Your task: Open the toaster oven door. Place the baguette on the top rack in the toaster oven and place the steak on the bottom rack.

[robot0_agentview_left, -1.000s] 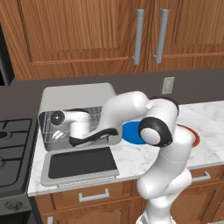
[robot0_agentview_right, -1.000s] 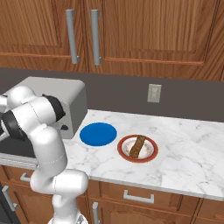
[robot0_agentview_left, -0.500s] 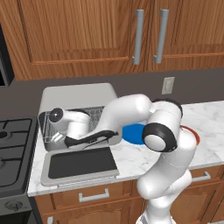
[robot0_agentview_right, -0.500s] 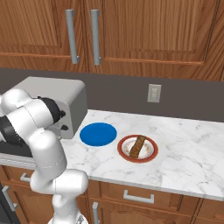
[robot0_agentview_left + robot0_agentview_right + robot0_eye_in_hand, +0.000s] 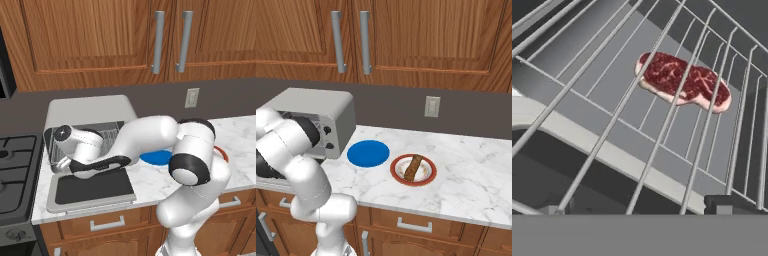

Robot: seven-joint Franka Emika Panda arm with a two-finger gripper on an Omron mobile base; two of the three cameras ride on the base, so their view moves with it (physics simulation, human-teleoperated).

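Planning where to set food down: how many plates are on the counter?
2: a round blue plate beside the light grey toaster oven, and a red-rimmed white plate right of it holding the brown baguette.

steak (image 5: 684,82) | flat on lower wire rack (image 5: 612,80) | seen through upper bars

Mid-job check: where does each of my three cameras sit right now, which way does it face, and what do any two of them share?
Left base view: behind the arm to its left, facing the toaster oven and its lowered toaster oven door; the arm reaches in.
Right base view: behind-right, facing the baguette on its plate; arm at left.
Hand view: on the hand inside, facing the steak on wire racks.
Both base views share the oven and blue plate.
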